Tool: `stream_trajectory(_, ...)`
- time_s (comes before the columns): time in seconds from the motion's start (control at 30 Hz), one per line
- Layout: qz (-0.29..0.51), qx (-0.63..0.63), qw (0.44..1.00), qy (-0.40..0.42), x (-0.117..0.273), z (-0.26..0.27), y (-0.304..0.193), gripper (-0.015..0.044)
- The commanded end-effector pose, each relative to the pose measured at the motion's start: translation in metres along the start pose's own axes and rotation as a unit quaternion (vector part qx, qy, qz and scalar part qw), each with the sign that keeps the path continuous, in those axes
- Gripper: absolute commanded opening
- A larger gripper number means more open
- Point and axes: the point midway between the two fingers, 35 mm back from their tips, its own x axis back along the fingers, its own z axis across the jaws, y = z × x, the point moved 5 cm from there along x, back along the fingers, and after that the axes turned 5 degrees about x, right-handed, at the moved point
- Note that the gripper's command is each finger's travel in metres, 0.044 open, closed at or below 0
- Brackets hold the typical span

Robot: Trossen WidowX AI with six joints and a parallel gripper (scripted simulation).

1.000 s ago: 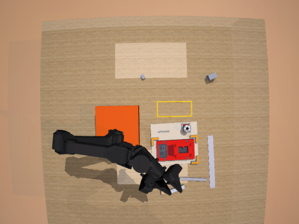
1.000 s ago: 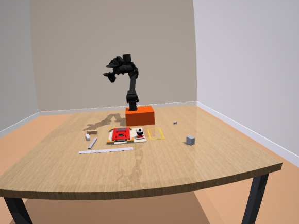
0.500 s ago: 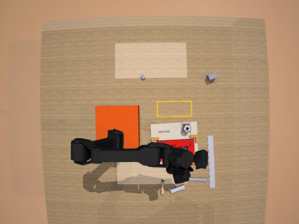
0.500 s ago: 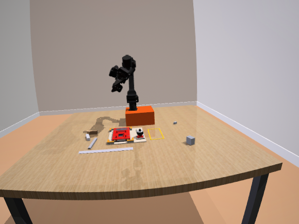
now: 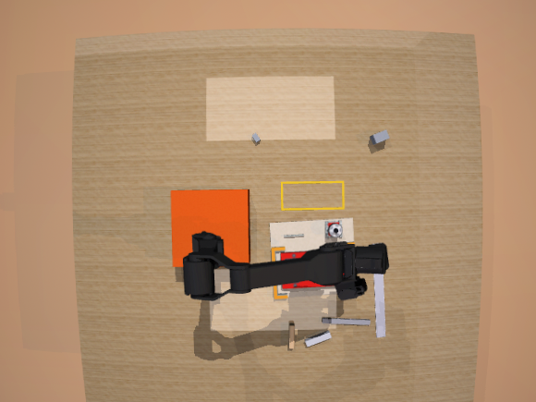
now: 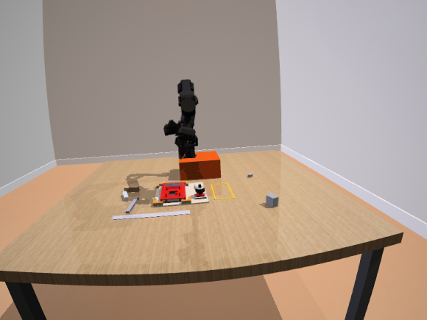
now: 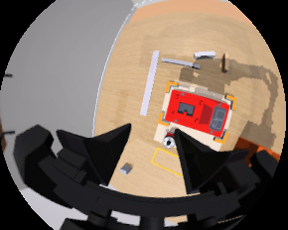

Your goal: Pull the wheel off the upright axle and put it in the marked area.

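The wheel (image 5: 337,227) (image 6: 199,190) (image 7: 169,142), dark with a pale hub, lies flat around the upright axle on a small red base. This stands on the off-white board (image 5: 314,233) (image 7: 160,133). The marked area, a yellow outline (image 5: 312,182) (image 6: 224,198) (image 7: 155,155), lies beside the board and holds nothing. My gripper (image 7: 153,129) is open and empty, pointing down from high above the table. In the wrist view the wheel shows beyond the gap, near the right fingertip. In the top view the arm hides the fingers.
A red block (image 6: 180,196) (image 7: 176,101) sits between orange corners on the board, partly under the arm in the top view. An orange box (image 5: 210,213) (image 6: 200,169) stands under the arm's base. A grey cube (image 5: 381,137) (image 6: 272,200) (image 7: 126,169), a long pale bar (image 5: 380,306) (image 6: 151,215) and several smaller pieces lie around.
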Motion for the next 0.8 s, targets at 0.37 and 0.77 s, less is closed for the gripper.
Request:
stream_trajectory(0.37, 0.142, -0.058, 0.970, -0.190, -0.054, -0.003, -0.065, 0.0300)
stream_trajectory(0.77, 0.142, -0.058, 0.970, -0.190, -0.069, -0.011, -0.073, 0.0300)
